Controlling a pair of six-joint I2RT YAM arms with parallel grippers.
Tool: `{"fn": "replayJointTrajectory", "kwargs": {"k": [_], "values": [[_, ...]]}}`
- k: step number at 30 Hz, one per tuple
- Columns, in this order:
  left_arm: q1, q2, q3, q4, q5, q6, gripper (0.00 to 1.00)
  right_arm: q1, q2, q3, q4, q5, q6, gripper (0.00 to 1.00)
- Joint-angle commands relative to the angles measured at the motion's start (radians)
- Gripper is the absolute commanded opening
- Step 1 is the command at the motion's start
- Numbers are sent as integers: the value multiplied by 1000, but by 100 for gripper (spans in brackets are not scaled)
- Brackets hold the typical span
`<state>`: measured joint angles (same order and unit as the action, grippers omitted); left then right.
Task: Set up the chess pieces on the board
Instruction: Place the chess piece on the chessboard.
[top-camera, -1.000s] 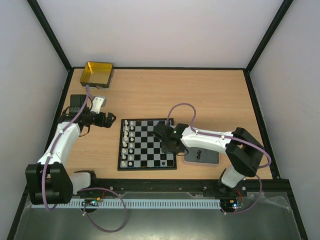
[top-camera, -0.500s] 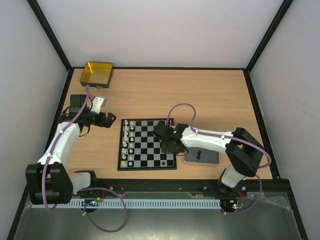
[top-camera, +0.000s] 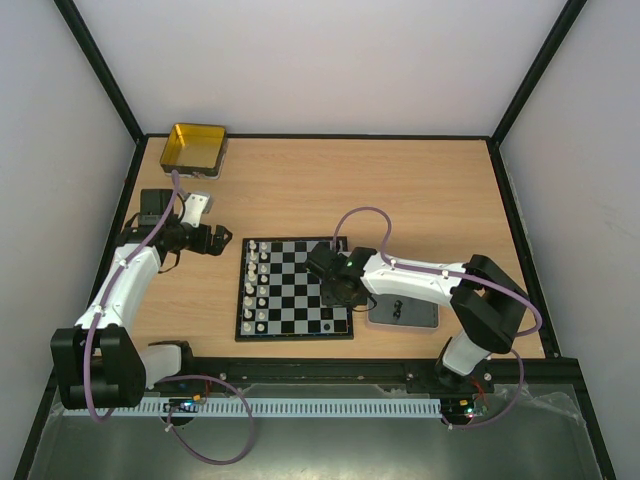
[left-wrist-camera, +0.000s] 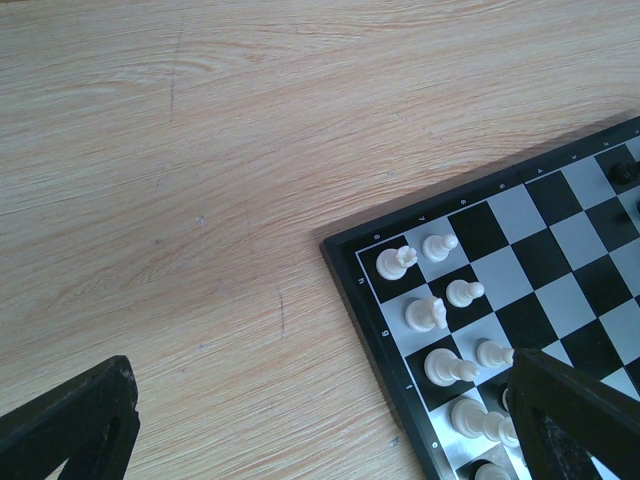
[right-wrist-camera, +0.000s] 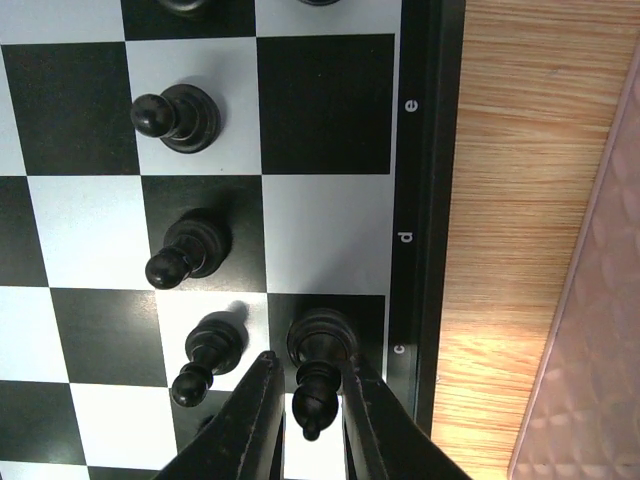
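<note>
**Desk:** How far along is the setup?

**Me:** White looks done, I'd say. In the overhead view the white pieces (top-camera: 250, 288) fill 2 files down the left edge of the board (top-camera: 300, 300), though they are too small for me to count. Black is only partly placed.

**Desk:** What is the right side doing?

**Me:** My right arm (top-camera: 420, 278) is over the board's right edge. At the bottom middle of its wrist view, the right jaws are drawn in close on a black piece (right-wrist-camera: 318, 360). As far as I can see they are around its top, with a gap on each side. The piece stands on the dark edge square beside the letter c.

**Desk:** And the rest of black?

**Me:** 3 pawns (right-wrist-camera: 190, 250) stand in the file just left of it, and 1 of them is right beside the piece between the jaws. The edge squares by d and e are bare, so the back row needs more. 2 more dark pieces are cut off at the top of that frame.

**Desk:** Where will the others come from?

**Me:** From the tray (top-camera: 425, 320) just right of the board, I judge. There are dark bits on it, too small to name.

**Desk:** Left side?

**Me:** My left arm (top-camera: 130, 275) sits off the board's upper-left corner, over the worktop (top-camera: 400, 190). The left jaws are spread wide and hold nothing.
</note>
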<state>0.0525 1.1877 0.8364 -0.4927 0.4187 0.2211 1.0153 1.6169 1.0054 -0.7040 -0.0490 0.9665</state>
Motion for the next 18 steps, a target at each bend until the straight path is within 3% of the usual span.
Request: {"fn": "replayJointTrajectory", "kwargs": {"k": [1,5,8,9,18], "values": [[-3,-5,11,-17,12,7,99,8,10,-6,-24,34,0,17],[-3,1,12,-17,14,8,100,8,-2,4,-36,41,-3,24],[-3,4,12,-18,15,9,99,7,-18,24,-52,56,-12,42],[-3,4,13,-19,15,9,100,7,-22,33,-60,64,-14,44],[-3,3,12,-18,13,9,100,-60,-128,122,-184,166,-19,38]]}}
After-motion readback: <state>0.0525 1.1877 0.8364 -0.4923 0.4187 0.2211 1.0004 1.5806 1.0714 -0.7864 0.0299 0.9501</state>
